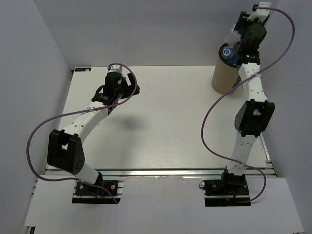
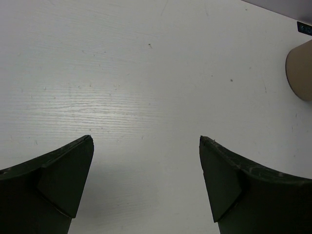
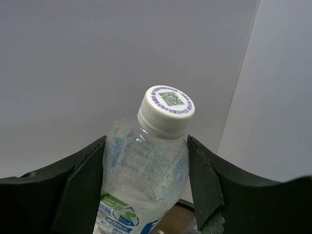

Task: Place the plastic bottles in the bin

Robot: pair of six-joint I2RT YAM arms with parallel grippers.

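Note:
My right gripper (image 3: pixel 146 141) is shut on a clear plastic bottle (image 3: pixel 144 168) with a white cap (image 3: pixel 166 104) and a blue and green label. The jaws press its shoulders from both sides. It hangs just above the tan bin (image 1: pixel 223 78), whose dark rim (image 3: pixel 187 207) shows below the bottle. From above, the held bottle (image 1: pixel 234 35) and right gripper (image 1: pixel 240 40) sit over the bin's far edge. Another bottle (image 1: pixel 227 52), blue on top, lies inside the bin. My left gripper (image 2: pixel 146 141) is open over bare table, holding nothing.
The bin (image 2: pixel 300 70) stands at the table's back right corner, close to the grey walls. The left gripper (image 1: pixel 116 92) hovers at the back left of the white table (image 1: pixel 175 126). Purple cables loop beside both arms.

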